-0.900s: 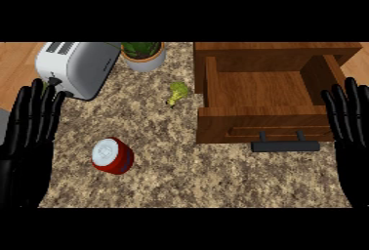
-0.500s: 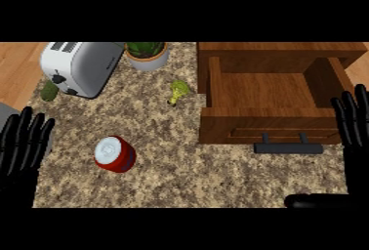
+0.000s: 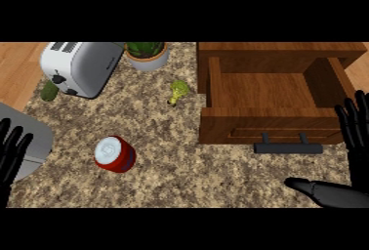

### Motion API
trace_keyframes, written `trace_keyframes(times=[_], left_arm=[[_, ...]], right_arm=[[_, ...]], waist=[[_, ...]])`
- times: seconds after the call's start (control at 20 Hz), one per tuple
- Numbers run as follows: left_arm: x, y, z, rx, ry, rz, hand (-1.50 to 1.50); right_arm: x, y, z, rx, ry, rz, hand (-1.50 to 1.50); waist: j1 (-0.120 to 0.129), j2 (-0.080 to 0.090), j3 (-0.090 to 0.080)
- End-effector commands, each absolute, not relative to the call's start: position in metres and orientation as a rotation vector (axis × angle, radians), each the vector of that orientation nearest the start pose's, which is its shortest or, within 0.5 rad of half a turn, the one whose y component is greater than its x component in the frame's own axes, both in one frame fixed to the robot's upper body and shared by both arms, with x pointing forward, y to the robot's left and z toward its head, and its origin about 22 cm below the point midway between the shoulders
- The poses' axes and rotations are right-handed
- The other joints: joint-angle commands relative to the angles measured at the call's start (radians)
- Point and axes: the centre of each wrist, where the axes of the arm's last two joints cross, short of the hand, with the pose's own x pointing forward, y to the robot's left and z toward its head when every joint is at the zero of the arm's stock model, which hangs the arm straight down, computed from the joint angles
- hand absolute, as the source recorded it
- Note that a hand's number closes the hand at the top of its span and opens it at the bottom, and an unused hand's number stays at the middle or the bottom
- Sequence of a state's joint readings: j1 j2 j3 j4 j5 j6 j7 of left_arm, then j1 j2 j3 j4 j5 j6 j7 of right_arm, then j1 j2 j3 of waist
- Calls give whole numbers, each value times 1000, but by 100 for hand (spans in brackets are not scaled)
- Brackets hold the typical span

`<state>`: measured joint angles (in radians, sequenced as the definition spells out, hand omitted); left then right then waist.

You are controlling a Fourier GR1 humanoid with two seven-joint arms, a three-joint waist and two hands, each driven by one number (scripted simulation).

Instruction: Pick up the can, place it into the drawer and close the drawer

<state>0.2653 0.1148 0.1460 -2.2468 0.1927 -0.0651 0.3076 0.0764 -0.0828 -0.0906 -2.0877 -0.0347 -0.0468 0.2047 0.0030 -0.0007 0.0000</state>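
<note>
From the head view we see the short red metal can with a white top (image 3: 114, 154) standing on the speckled granite counter (image 3: 180, 180), left of centre and well apart from both hands — nothing holds it yet. The open wooden drawer (image 3: 270, 93) sits at the upper right, its black bar handle (image 3: 288, 148) facing us, so we judge it is ready to receive the can.

Our left hand (image 3: 11, 155) shows at the left edge, fingers straight and spread, holding nothing. Our right hand (image 3: 355, 128) stands at the right edge beside the drawer front, fingers likewise straight — its thumb pokes in near the lower right corner.

A silver toaster (image 3: 78, 66), a potted green plant (image 3: 147, 52) and a small green vegetable (image 3: 177, 91) sit along the back, out of the can's likely path.
</note>
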Motion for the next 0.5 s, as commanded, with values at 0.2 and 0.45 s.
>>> trace_keyframes(times=[0.2, 0.45], left_arm=[[163, 278, 115, 63, -1680, 54, -150], [176, 259, 107, 71, -1637, 58, -150]], right_arm=[[196, -269, 105, -158, -1795, -81, -150], [184, -281, 126, -166, -1816, -55, -150]], waist=[[-3, 0, 0], [-8, 0, 0]])
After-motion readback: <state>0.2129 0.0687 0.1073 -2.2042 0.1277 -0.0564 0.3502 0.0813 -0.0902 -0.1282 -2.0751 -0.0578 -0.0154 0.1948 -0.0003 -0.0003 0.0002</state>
